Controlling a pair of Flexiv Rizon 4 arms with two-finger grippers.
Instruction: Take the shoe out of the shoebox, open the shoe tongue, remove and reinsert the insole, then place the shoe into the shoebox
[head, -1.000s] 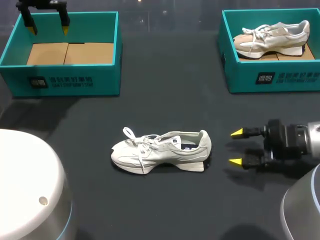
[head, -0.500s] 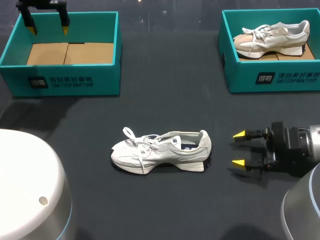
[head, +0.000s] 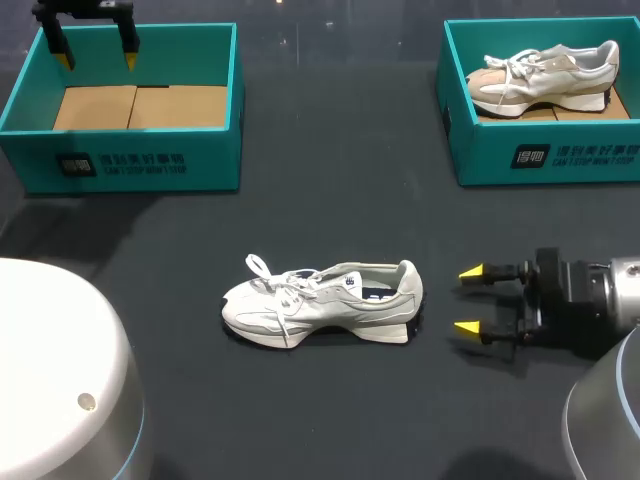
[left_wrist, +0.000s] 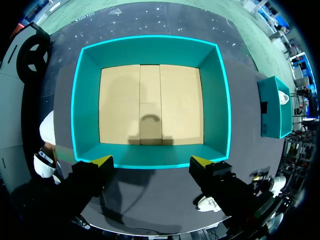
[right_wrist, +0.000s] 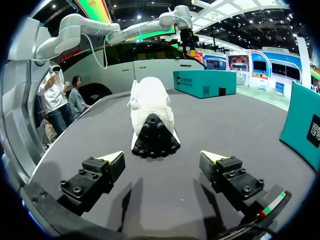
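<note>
While the shoe (head: 320, 303) sits upright mid-table, toe left, heel right, outside both boxes, the right gripper (head: 469, 298) is just right of the heel, fingers spread wide, holding nothing, not touching. Left gripper (head: 97, 60) hangs over the far-left shoebox (head: 150, 165), also wide and empty. Far-right shoebox (head: 560, 155) holds a second shoe (head: 540, 75). The shoe looks light, with a soft upper and a stiffer sole and heel cup. Loose laces may snag. Best hold is probably the heel collar or sole sides. The tongue looks floppy, so pinch near its top edge.
</note>
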